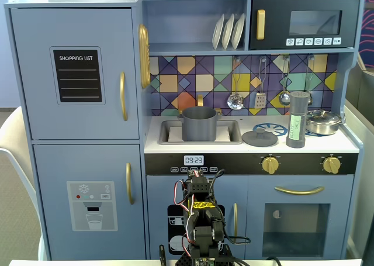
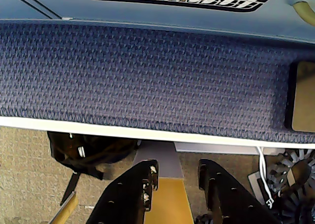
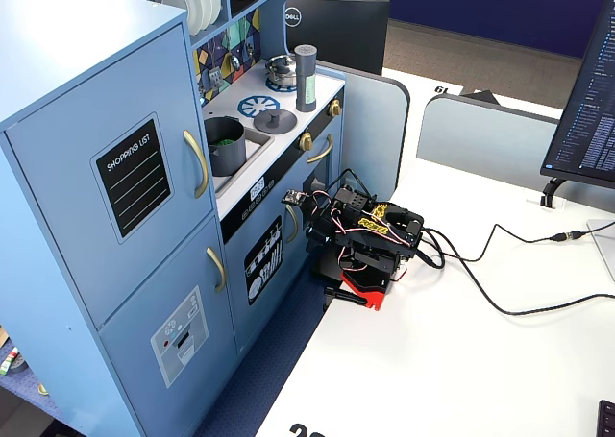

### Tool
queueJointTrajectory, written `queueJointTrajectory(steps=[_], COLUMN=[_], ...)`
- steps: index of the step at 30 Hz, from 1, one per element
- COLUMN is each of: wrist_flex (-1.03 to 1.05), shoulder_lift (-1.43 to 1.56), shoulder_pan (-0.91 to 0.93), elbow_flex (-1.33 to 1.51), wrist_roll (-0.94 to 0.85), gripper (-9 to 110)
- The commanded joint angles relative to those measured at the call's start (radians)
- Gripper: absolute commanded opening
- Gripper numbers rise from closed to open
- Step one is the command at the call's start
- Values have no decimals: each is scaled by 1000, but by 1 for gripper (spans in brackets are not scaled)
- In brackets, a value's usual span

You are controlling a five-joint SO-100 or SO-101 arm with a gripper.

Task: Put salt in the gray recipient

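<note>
The salt [image 1: 298, 120] is a tall dark gray shaker with a pale green label. It stands upright on the toy kitchen counter, right of the sink, and also shows in a fixed view [image 3: 306, 64]. The gray recipient [image 1: 199, 124] is a matte dark gray pot standing in the sink, also seen in a fixed view [image 3: 225, 145]. My arm [image 1: 201, 219] is folded low in front of the kitchen's lower doors, far below both. In the wrist view my gripper [image 2: 178, 172] points down over the table edge, jaws apart with nothing between them.
A flat gray lid with a knob [image 1: 260, 138] lies between sink and salt. A shiny steel pan [image 1: 323, 121] sits behind the salt on the right. Utensils [image 1: 260, 96] hang on the tiled back wall. Cables [image 3: 500, 264] trail over the white desk.
</note>
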Motion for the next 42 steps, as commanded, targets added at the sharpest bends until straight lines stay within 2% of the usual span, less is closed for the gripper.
queueJointTrajectory(steps=[1, 12, 16, 21, 25, 31, 33, 37, 39, 42], wrist_flex=[5, -2, -2, 15, -181, -773, -925, -1175, -1246, -1310], shoulder_lift=[6, 6, -28, -52, -115, -393, -505, -670, -736, -825], shoulder_pan=[-37, -28, 40, 281, 525, 758, 798, 854, 881, 904], elbow_flex=[-5, -12, -179, -457, -614, -761, -822, -882, -904, -939], wrist_roll=[-48, -17, 69, -141, -132, -112, -78, -3, 18, 31], gripper=[0, 0, 0, 0, 0, 0, 7, 33, 46, 57])
